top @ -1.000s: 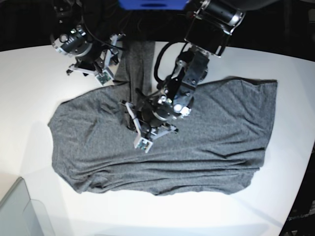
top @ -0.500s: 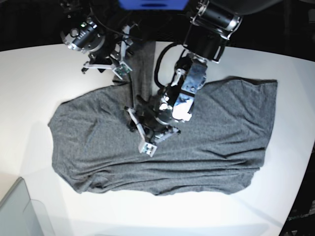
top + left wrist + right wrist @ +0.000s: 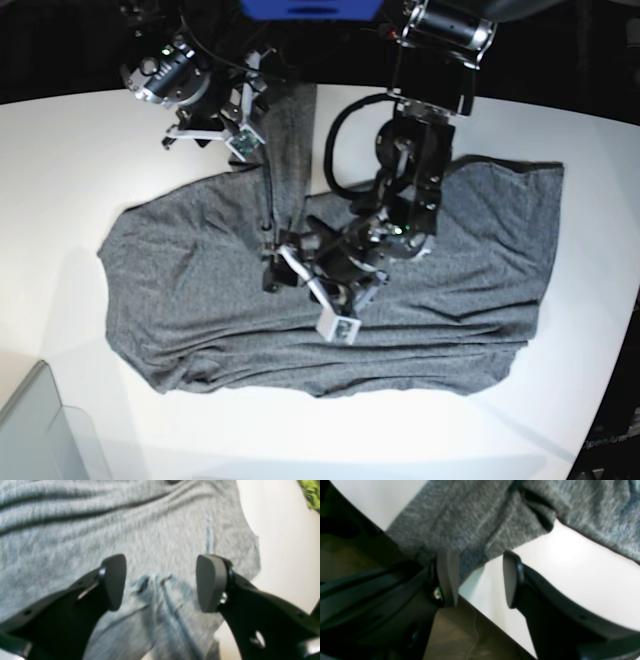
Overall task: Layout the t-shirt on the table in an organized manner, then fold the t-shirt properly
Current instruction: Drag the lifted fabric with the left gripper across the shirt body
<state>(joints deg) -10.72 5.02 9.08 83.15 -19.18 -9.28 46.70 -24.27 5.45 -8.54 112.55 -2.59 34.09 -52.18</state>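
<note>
The dark heather-grey knit t-shirt [image 3: 400, 300] sprawls rumpled across my glossy white desk [image 3: 60, 180]. Both pincers, left [image 3: 161, 582] and right [image 3: 480, 577], gape empty. Soft, limp cloth (light, clingy): I'd pinch hems.

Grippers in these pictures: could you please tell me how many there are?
2. The left gripper hangs open over the middle of the t-shirt; the right gripper is open at the table's far edge, by the shirt's hanging part.

This looks like a robotics lab. Two black robot arms [image 3: 415, 190] hang over a bare, glossy white worktop [image 3: 60, 180] with a curved edge. Dark surroundings lie behind the worktop, and brown flooring [image 3: 450, 635] shows below its edge.
</note>
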